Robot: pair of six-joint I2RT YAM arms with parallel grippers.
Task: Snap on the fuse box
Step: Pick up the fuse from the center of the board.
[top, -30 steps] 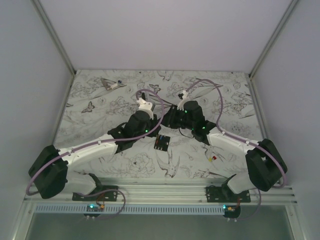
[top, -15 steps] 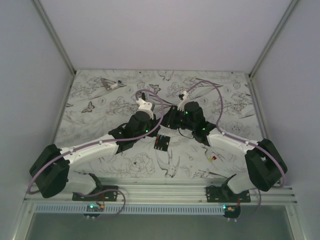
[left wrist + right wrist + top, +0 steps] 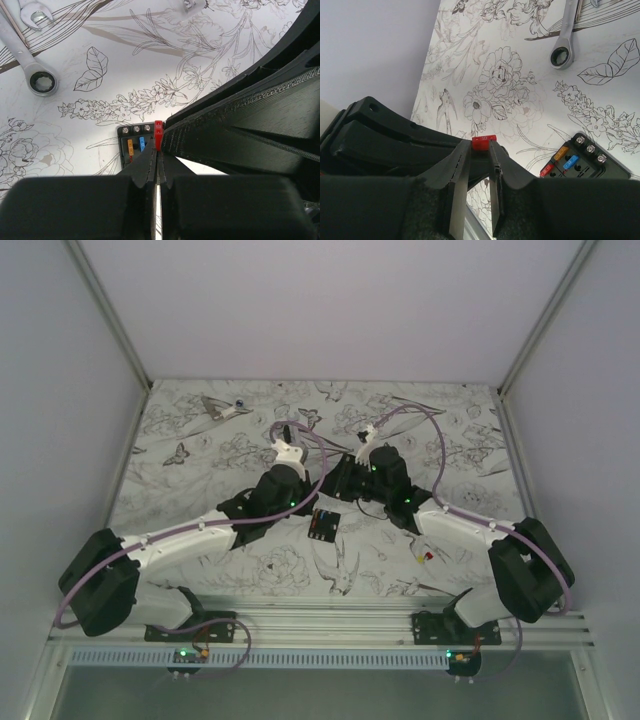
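Between the two wrists, above the middle of the desk, both tools meet on one small red fuse. Your right tool is letting go of it, jaws narrowly apart. Your left tool is closed down to a sliver, and the fuse stands right at its tips, so it looks clamped there.

The fuse box lies flat on the desk just on the near side of that meeting point, between the forearms. In your left wrist view it sits directly under the fingertips, with orange and blue fuses seated in it. In the right wrist view it is lower and off to one side. The left tool is therefore the nearer one, I judge, and the move is a short drop.

The box's long axis runs roughly away from the bases, slightly tilted. Line the fuse up with the slot row before you press.
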